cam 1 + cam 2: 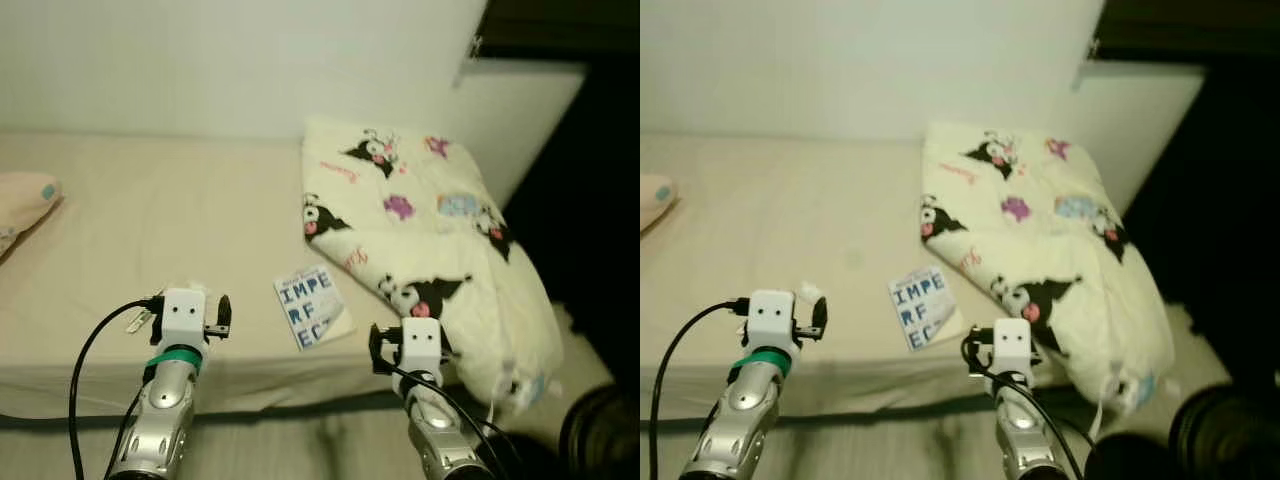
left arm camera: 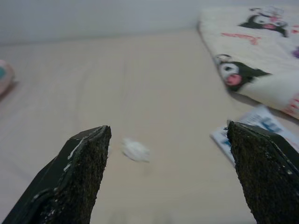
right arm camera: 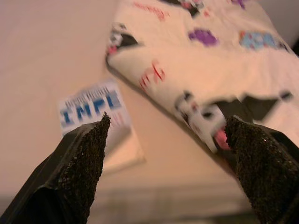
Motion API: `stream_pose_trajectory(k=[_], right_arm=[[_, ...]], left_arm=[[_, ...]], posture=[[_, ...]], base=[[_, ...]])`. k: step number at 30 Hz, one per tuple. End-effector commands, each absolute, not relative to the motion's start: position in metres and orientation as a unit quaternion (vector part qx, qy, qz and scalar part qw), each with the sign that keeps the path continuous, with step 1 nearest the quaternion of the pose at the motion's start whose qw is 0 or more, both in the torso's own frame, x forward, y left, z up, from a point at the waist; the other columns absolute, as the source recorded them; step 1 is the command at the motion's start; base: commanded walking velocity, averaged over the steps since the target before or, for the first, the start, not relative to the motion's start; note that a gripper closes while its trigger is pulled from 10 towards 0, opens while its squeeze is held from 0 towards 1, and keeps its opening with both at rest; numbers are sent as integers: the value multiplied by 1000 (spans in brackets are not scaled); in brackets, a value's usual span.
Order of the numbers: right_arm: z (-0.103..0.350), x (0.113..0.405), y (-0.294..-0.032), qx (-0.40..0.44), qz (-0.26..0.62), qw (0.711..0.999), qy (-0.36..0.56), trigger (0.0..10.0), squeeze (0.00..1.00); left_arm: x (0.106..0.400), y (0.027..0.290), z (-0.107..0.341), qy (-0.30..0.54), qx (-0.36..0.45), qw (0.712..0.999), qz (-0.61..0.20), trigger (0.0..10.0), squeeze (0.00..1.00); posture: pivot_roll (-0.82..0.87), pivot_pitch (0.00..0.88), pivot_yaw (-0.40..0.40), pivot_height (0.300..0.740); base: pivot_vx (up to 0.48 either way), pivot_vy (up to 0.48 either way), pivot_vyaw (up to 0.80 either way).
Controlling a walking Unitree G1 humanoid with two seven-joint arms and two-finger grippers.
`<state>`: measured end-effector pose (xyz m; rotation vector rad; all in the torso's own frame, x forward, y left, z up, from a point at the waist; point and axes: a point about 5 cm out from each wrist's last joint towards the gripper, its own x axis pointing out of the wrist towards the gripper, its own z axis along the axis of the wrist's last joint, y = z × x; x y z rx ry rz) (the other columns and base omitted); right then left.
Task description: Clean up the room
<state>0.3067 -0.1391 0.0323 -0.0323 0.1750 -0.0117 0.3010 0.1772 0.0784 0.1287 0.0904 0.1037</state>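
- A small white scrap [image 2: 135, 150], perhaps a crumpled tissue, lies on the bed [image 1: 150, 220] near its front edge, just ahead of the left claw [image 2: 168, 175]; it is too blurred to name for sure.
- A book [image 1: 312, 306] with blue letters lies flat near the same edge, between the two claws, just beside the blanket [image 1: 430, 240].
- The blanket, cream with black cartoon figures, is bunched at the bed's right end and hangs over the front edge.
- The left claw is spread wide, holding nothing, above the sheet.
- The right claw [image 3: 166, 161] is likewise spread and holds nothing, above the bed's edge between book and blanket.
- The bed has a plain beige sheet and stands against a white wall [image 1: 240, 60].
- A pink object [image 1: 25, 200] at the bed's left is cut off by the frame.
- To the right the room falls into darkness; a dark round shape [image 1: 600, 430] at the lower right cannot be made out.
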Motion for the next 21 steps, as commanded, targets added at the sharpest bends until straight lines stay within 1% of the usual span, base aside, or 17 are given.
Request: stream_pose_trajectory(k=[1, 17, 21], right_arm=[[24, 301, -135, -11, -2, 994, 105, 10000, 0], [21, 298, -136, -10, -7, 994, 113, 10000, 0], [20, 298, -136, -10, -11, 993, 116, 10000, 0]], left_arm=[[299, 180, 74, 57, 65, 995, 55, 10000, 0], [298, 179, 72, 61, 68, 995, 47, 10000, 0], [299, 176, 70, 72, 75, 994, 37, 10000, 0]], posture=[[43, 0, 6, 740], [43, 0, 14, 740], [36, 0, 17, 740]], base=[[379, 0, 0], [362, 0, 0], [0, 0, 0]])
